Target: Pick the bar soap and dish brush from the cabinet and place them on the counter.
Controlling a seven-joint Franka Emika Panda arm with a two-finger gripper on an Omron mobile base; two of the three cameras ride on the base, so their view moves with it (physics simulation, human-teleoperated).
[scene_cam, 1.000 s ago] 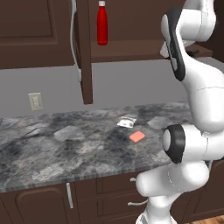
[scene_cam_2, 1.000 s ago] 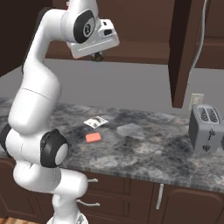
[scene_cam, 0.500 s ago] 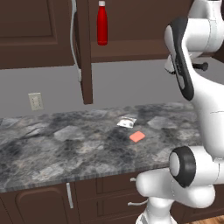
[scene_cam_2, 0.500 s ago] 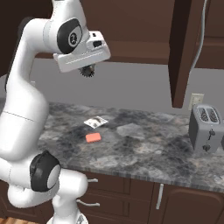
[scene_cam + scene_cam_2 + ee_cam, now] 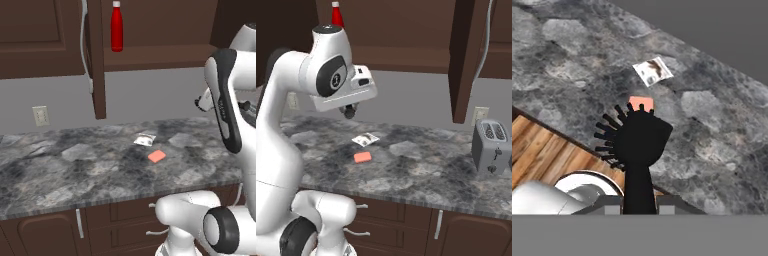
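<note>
The arm is swinging down and away from the cabinet (image 5: 95, 60) now, and over the last second the hand has dropped from up near the open shelf to a spot well above the front of the surface (image 5: 421, 165). That is reading as a carry in progress: the dish brush (image 5: 634, 145) is out of the cabinet and travelling.

In the hand view the jaws are clamped narrow on the brush handle, with the bristled round head sticking out ahead of the gripper (image 5: 639, 200), and the marbled stone is passing underneath.

The bar soap (image 5: 156, 156) is already lying flat on the surface, just beside the small whitish packet (image 5: 145, 140), so half the job looks done.

In the right base view the gripper (image 5: 349, 112) is pointing downward from a bent wrist, the forearm rising steeply, the elbow down low, and the hand hanging clear of the stone. The red bottle (image 5: 116, 26) is standing alone on the shelf. The toaster (image 5: 491, 147) is sitting well off to the right.
</note>
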